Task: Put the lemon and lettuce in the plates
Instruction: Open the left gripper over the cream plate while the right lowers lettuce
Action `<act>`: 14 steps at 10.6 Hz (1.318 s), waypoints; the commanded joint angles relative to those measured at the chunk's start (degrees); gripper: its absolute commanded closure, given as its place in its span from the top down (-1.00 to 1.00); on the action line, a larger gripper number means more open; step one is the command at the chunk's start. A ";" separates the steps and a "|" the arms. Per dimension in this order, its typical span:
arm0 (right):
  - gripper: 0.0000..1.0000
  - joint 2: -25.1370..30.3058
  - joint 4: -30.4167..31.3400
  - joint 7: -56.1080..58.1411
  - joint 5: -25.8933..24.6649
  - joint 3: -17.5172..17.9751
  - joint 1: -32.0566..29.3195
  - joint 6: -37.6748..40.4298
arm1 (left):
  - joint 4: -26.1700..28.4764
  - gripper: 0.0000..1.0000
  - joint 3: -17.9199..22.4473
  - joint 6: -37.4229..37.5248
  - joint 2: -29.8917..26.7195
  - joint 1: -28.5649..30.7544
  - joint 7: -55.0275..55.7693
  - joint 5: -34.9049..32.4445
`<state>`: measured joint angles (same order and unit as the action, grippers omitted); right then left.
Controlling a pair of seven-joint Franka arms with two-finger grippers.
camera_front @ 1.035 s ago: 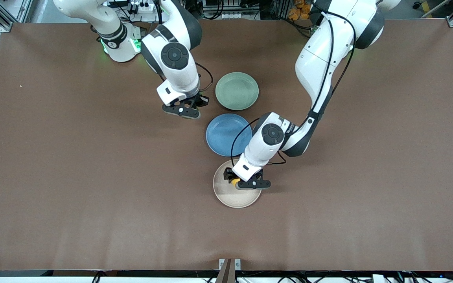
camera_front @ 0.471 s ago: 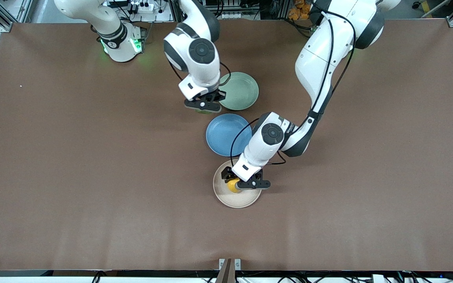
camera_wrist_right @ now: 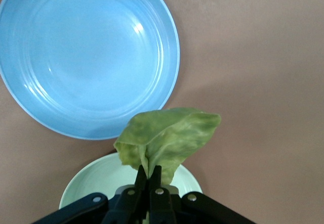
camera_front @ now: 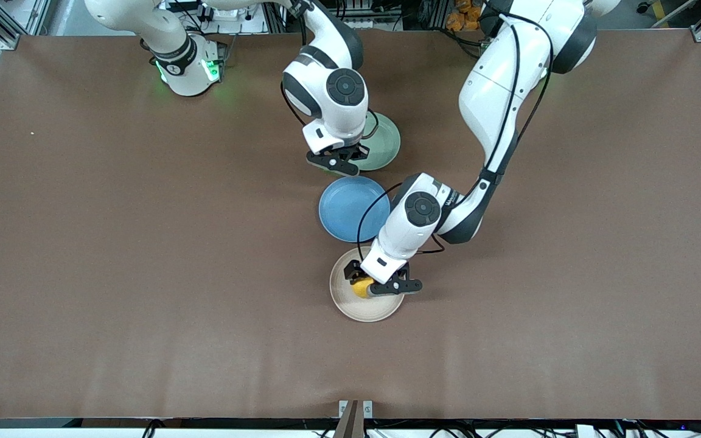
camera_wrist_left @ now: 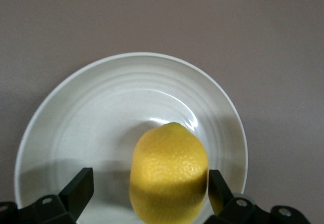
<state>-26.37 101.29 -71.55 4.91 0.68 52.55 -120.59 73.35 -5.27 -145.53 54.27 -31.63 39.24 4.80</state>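
The left claw [camera_front: 370, 286] hangs low over the beige plate [camera_front: 350, 306] with its fingers [camera_wrist_left: 76, 188] spread wide either side of the lemon [camera_wrist_left: 169, 172], which sits in that plate, apart from one finger while contact with the other cannot be told. The right claw [camera_front: 339, 165] is pressed together, pinching the lettuce [camera_wrist_right: 167, 139] by its edge over the rim of the mint plate [camera_front: 387, 143]. The blue plate [camera_front: 347, 207] lies bare on the counter [camera_front: 113, 255] between the two plates, nearer the front camera than the mint one.
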 commanded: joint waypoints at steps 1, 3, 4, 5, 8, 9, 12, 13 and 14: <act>-1.00 -1.05 -1.36 -5.87 0.72 -0.32 4.21 0.80 | 0.57 1.00 0.00 8.03 -3.98 2.00 1.10 1.96; -1.00 -2.80 -1.54 -10.51 0.72 -0.32 6.94 0.10 | 0.57 1.00 -0.18 13.23 -6.36 3.85 0.75 2.85; -1.00 -3.68 -2.67 -12.37 0.72 -0.32 7.65 0.09 | 0.57 1.00 -0.09 14.21 -7.24 4.30 0.57 2.85; -1.00 -4.39 -3.03 -13.87 0.80 -0.32 8.35 0.01 | 0.57 1.00 0.00 15.35 -8.12 5.00 0.57 2.76; -1.00 -8.42 -7.23 -17.56 0.72 -0.41 9.23 0.01 | 0.83 1.00 0.26 21.67 -10.14 9.38 -6.34 2.50; -1.00 -9.40 -8.38 -17.75 0.72 -0.41 9.32 0.09 | 0.83 1.00 0.44 24.91 -10.32 11.22 -8.98 2.06; 1.00 -9.76 -8.31 -24.07 -0.60 -0.59 12.39 0.44 | 1.54 1.00 0.88 31.26 -11.12 15.45 -15.68 -2.14; 1.00 -9.76 -8.31 -24.08 -0.78 -0.59 12.40 0.71 | 1.62 1.00 0.79 31.79 -11.03 16.42 -16.21 -3.38; 1.00 -9.76 -8.31 -23.64 -0.87 -0.76 12.23 0.71 | 1.62 1.00 0.88 32.06 -10.77 16.86 -16.83 -3.48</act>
<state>-35.36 94.48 -94.14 4.87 0.61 64.51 -120.80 73.34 -4.29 -114.49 44.91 -15.09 23.56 2.96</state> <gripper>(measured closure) 0.463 0.000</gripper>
